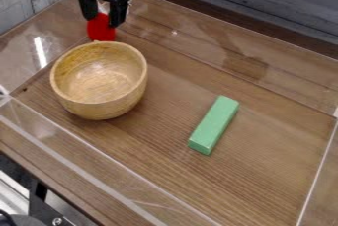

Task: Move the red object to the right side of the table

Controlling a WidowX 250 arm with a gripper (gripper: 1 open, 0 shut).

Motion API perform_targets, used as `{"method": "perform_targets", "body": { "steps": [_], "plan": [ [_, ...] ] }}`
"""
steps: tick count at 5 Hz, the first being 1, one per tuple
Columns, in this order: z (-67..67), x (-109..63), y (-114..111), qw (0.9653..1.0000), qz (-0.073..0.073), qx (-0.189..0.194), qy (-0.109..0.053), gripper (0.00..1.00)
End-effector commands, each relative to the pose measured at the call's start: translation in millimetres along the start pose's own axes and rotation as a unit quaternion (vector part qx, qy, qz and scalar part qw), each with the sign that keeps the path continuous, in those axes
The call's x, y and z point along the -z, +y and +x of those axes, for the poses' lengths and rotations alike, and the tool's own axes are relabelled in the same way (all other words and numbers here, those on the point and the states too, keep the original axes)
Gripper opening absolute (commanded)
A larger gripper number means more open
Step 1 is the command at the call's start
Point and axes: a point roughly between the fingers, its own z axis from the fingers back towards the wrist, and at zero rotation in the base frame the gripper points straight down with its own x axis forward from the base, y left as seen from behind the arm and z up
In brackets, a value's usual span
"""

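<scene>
Up at the far left corner of the brown wood-grain worktop (251,92), the black two-fingered tool (102,15) points straight down, its fingers spread apart. Right between those fingers and just below them sits the small bright red rounded toy fruit (101,28), resting on the worktop surface. The fingers flank the top of the fruit on either side; whether they actually touch it, I can't make out from here. The fruit's stem is hidden behind the tool.

Just in front of the tool, toward the near side, there's the round light wooden bowl (98,80), standing upright, close to the red fruit but not touching it. Nothing inside it that I can see.

Well away from the tool, off to the right and nearer the front edge, lies the green rectangular block (214,124), flat on the worktop and angled on a diagonal.

Clear acrylic walls (158,186) run round the worktop edge, with the tool standing close to the left-hand wall.
</scene>
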Motion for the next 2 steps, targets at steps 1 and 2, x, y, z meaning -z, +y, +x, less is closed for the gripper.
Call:
{"method": "perform_targets", "body": {
  "steps": [1, 2],
  "plan": [
    [3.2, -19.0, 5.7, 0.9995, 0.018, -0.005, -0.024, 1.0],
    [3.3, -7.0, 4.2, 0.9997, 0.019, -0.007, -0.01, 1.0]
  ]
}}
